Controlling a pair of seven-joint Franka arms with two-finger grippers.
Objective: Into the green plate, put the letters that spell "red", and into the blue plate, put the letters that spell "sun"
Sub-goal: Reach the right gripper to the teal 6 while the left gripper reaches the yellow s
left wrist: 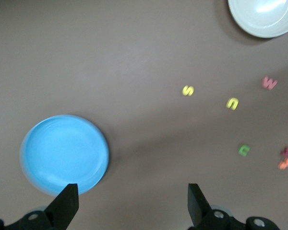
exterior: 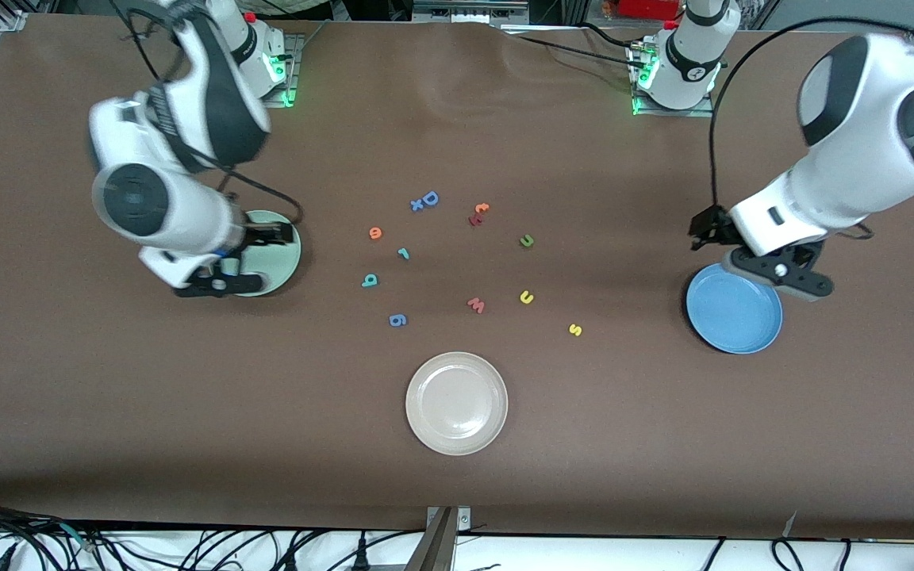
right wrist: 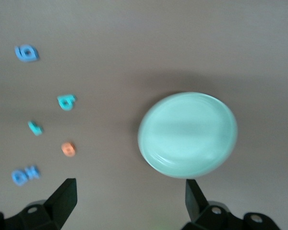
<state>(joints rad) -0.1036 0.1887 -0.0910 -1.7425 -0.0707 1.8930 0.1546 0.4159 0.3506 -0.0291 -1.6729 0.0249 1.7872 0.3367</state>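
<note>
The green plate [exterior: 282, 258] [right wrist: 188, 134] lies at the right arm's end, and my open, empty right gripper [exterior: 223, 282] [right wrist: 129, 203] hovers over its edge. The blue plate [exterior: 735, 311] [left wrist: 65, 153] lies at the left arm's end, with my open, empty left gripper [exterior: 786, 277] [left wrist: 132, 206] hovering over its rim. Between the plates lie an orange e [exterior: 375, 232] [right wrist: 68, 149], a teal r [exterior: 403, 254] [right wrist: 35, 127], a teal d [exterior: 370, 280] [right wrist: 66, 101], a green n [exterior: 527, 240] [left wrist: 244, 150], a yellow u [exterior: 526, 297] [left wrist: 233, 103] and a yellow s [exterior: 575, 330] [left wrist: 188, 90].
A beige plate [exterior: 457, 403] sits nearest the front camera. Other letters lie among the task's own: a blue D [exterior: 429, 198] with a small x, a blue g [exterior: 397, 319], a pink w [exterior: 476, 304] and a red-orange pair [exterior: 478, 214].
</note>
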